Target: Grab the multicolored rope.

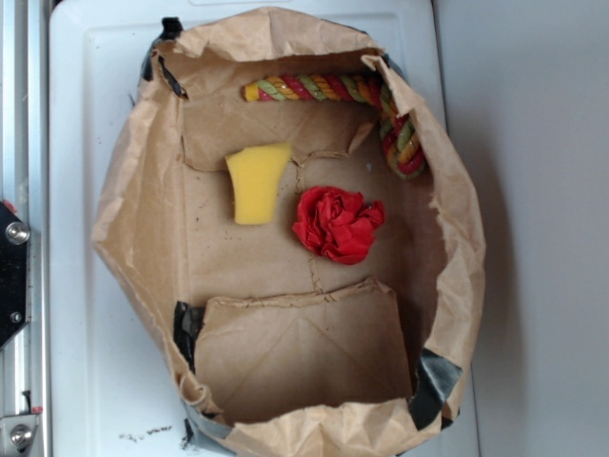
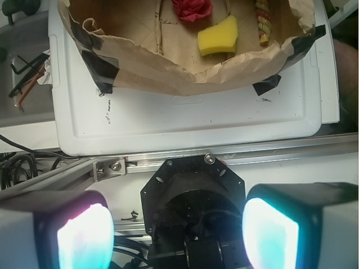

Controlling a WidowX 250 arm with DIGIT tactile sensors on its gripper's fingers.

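Though partly hidden behind the torn paper bag (image 1: 457, 248) rim, lies along the far wall: multicolored rope (image 1: 324, 89), beyond yellow sponge (image 1: 257, 183). Hangs spread wide, empty: gripper (image 2: 178, 235). No legible writing.

So inside the crumpled brown paper bag (image 1: 143, 219) on the white plastic tray (image 1: 81, 143): twisted multicolored cotton rope (image 1: 324, 89) along the far wall, yellow foam sponge block (image 1: 257, 183) below it, red crumpled cloth ball (image 1: 337, 223) just right of the sponge.

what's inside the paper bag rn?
Paper bag holds the multicolored rope, a yellow sponge and a red cloth ball. Its folded edges may hide more.
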